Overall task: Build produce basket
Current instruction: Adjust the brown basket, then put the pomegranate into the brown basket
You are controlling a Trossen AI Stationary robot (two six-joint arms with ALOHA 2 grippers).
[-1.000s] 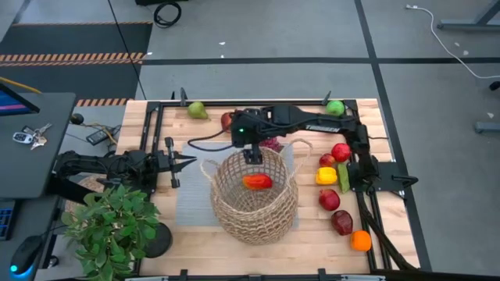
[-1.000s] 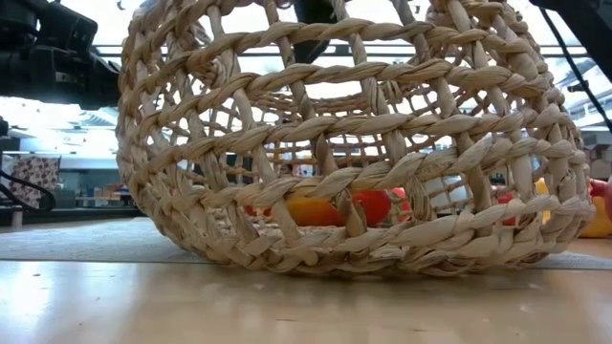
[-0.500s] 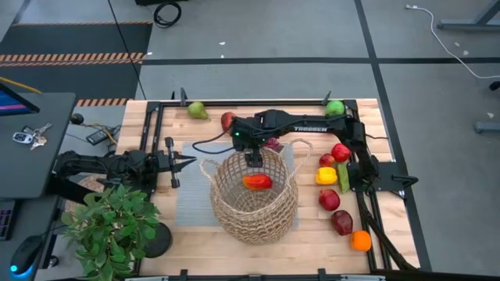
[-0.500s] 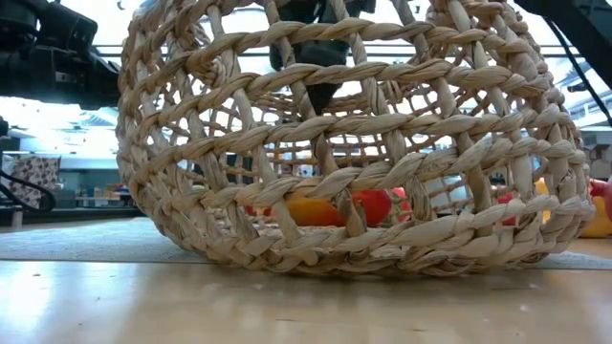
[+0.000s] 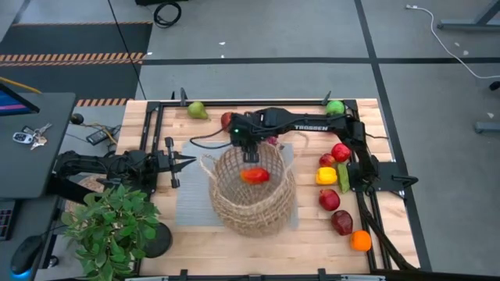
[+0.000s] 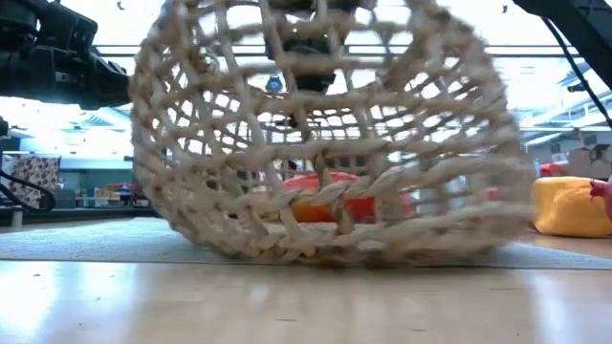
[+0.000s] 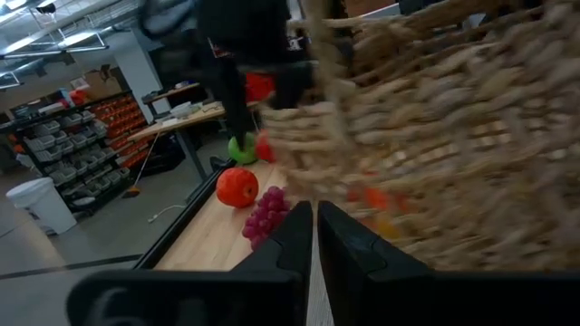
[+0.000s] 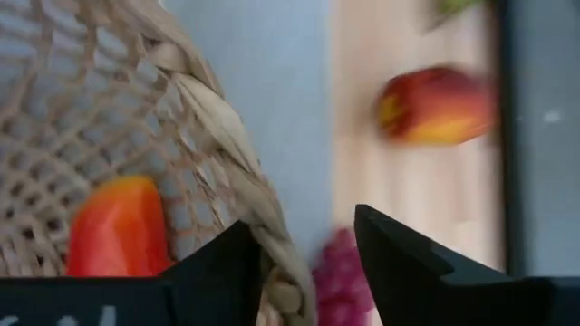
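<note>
At centre frame in the high view, the basket (image 5: 251, 191) sits tilted on the grey mat (image 5: 190, 195), an orange-red pepper (image 5: 255, 176) inside. Light, springy wicker, it will likely tip easily; its rim gives the surest hold. The right gripper (image 8: 308, 258) straddles that rim, fingers partly closed. The left gripper (image 7: 314, 237), closed, waits at centre left. Grapes (image 7: 265, 214) lie just behind.

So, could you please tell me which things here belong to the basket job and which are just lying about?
Job:
basket
red-orange pepper inside it
yellow pepper
orange
green pear
grapes
right gripper, straddling the basket rim

Lying about:
potted plant
keys
</note>
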